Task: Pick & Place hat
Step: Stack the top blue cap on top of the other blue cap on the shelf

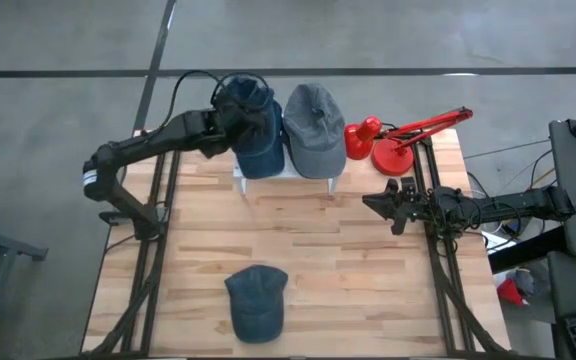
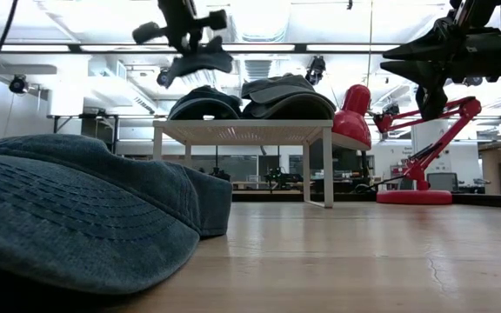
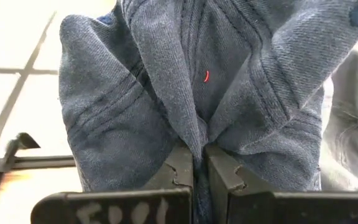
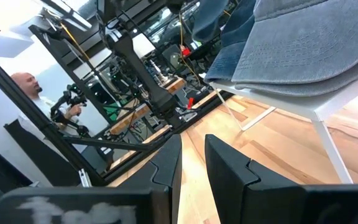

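My left tool (image 3: 199,163) is clenched on a dark blue hat (image 1: 251,125) in the air above the white rack (image 1: 286,175) at the tabletop's (image 1: 368,260) far edge, long axis toward the near edge; right tool (image 1: 380,203) waits released, right side.

- Dark blue denim hat (image 1: 251,125) sits on the white rack at 12 o'clock, a pinched blue hat in the air above it.
- Grey hat (image 1: 314,128) lies just beside it.
- Another blue hat (image 1: 256,301) lies flat at 6 o'clock.

No legible text, labels or numbers on anything.
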Robot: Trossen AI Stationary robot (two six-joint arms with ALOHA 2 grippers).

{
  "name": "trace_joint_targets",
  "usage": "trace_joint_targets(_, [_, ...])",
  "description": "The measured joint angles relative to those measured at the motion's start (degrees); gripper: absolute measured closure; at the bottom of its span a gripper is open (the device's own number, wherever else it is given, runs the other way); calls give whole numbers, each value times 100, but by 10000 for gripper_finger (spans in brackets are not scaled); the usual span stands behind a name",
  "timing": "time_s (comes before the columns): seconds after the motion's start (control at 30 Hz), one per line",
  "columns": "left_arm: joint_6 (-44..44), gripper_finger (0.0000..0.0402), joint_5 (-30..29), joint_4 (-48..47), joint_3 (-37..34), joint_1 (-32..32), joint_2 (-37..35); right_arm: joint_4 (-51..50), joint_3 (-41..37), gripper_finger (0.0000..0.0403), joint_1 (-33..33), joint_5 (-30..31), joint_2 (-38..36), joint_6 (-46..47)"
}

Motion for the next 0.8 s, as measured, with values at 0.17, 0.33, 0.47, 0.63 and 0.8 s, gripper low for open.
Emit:
trace_joint_targets(0.17, [158,392,351,342,0,236,290,-1,0,335,0,0,1,3])
trace_joint_targets(0.33, [227,392,664,222,0,439,575,1,0,335,-1,0,1,17])
trace_joint_targets(0.47, [301,392,822,197,0,476,769,1,0,335,-1,0,1,19])
trace_joint_targets(0.63, [270,392,884,104,0,475,909,1,0,335,-2,0,-1,21])
trace_joint_targets(0.8, [232,383,1019,96,0,479,986,3,0,335,-1,0,-1,21])
